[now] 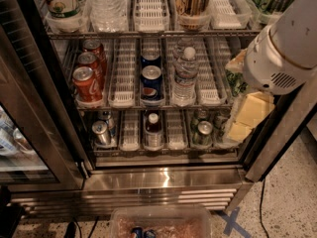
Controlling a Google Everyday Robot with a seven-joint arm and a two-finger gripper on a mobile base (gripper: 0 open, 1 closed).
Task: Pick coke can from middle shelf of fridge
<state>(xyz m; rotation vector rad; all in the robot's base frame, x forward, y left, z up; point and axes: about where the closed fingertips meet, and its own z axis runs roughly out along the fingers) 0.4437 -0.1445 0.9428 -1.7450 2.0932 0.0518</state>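
Note:
The fridge [163,180] stands with its door swung open. Three red coke cans stand in a row in the left lane of the middle shelf [122,81]; the front coke can [88,85] is at the shelf's front edge. My gripper [243,120], beige, hangs under the white arm [285,46] at the right side of the fridge opening, level with the middle and lower shelves. It is far to the right of the coke cans and holds nothing that I can see.
Blue Pepsi cans [151,81] and a water bottle [185,76] stand in the middle lanes. Green cans [234,81] are partly hidden by the arm. The lower shelf holds cans [101,132] and a bottle [153,129]. The glass door [22,133] is on the left. A plastic bin [161,221] sits on the floor.

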